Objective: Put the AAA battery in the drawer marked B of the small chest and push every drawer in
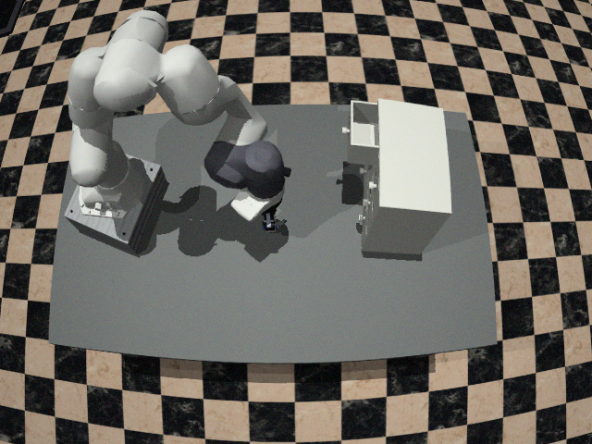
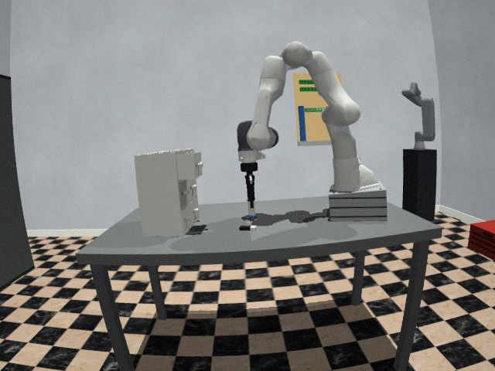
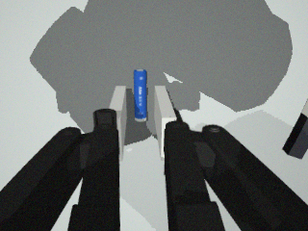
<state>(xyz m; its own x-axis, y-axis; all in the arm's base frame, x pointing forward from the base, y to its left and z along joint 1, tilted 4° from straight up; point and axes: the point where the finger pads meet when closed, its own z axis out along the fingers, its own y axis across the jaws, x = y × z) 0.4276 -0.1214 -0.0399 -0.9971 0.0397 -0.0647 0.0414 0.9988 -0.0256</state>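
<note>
The AAA battery (image 3: 141, 94) is a small blue cylinder lying on the grey table. It also shows in the exterior view (image 2: 251, 216). My gripper (image 3: 140, 102) points straight down over it, low at the table, with one finger pad on each side. The fingers stand narrow, but a gap shows between each pad and the battery, so they do not clamp it. In the top view the gripper (image 1: 270, 223) is left of the white chest (image 1: 406, 177). One upper drawer (image 1: 363, 125) is pulled out and looks empty. I cannot read the drawer marks.
A small black-and-white object (image 2: 247, 228) lies on the table just beside the gripper, also at the right edge of the wrist view (image 3: 296, 130). The open drawer's shadow (image 2: 196, 229) lies in front of the chest. The robot base (image 1: 115, 210) stands at the left.
</note>
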